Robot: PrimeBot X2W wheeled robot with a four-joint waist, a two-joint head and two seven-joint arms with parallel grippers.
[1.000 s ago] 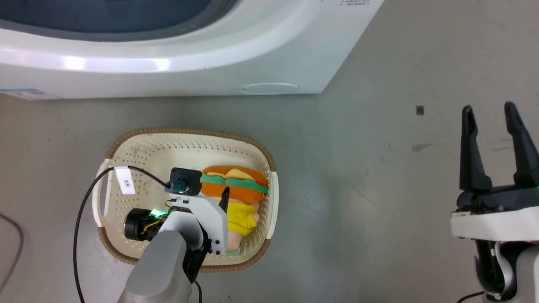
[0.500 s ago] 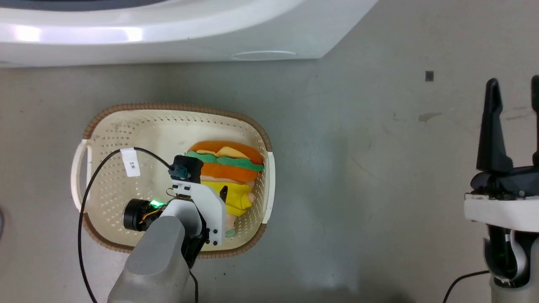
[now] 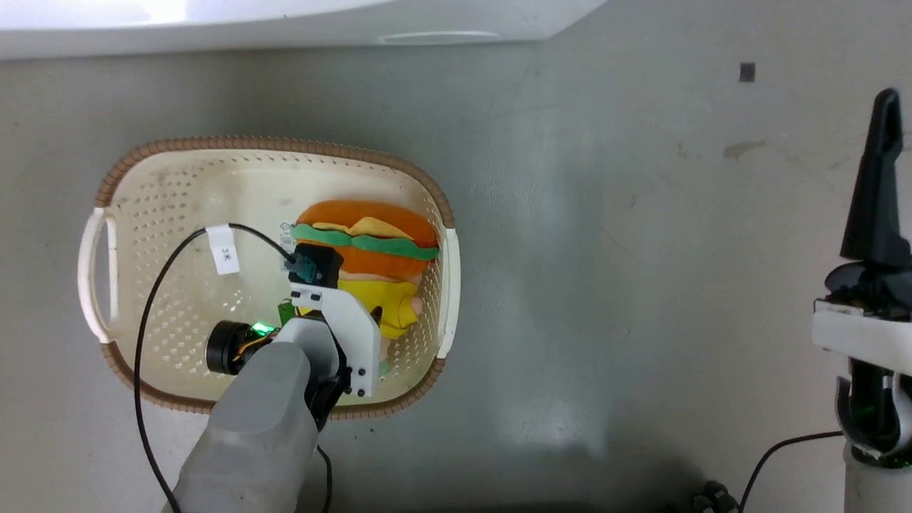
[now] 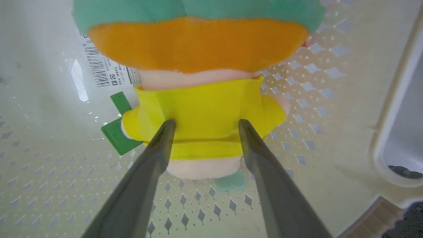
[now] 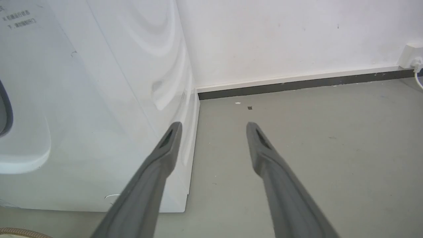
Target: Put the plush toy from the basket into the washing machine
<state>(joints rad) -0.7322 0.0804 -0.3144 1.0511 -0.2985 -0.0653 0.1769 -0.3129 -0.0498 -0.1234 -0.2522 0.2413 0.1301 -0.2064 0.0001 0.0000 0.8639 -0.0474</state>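
Observation:
The plush toy lies in the right half of the cream basket, hamburger head toward the washing machine, whose white front shows along the head view's top. My left gripper is down inside the basket and open. Its fingertips are over the middle of the toy's yellow clothing, just below the orange head. My right gripper is open and empty over the bare floor, beside the washing machine's white side; one of its fingers stands at the head view's right edge.
A black cable with a white tag loops from my left wrist over the basket. A barcode label and a green tag lie on the basket floor. Grey floor spreads to the right, up to a white wall.
The head camera has tilted down, so washer and basket slid up and left in its view. My left gripper has sunk lower onto the toy's yellow body.

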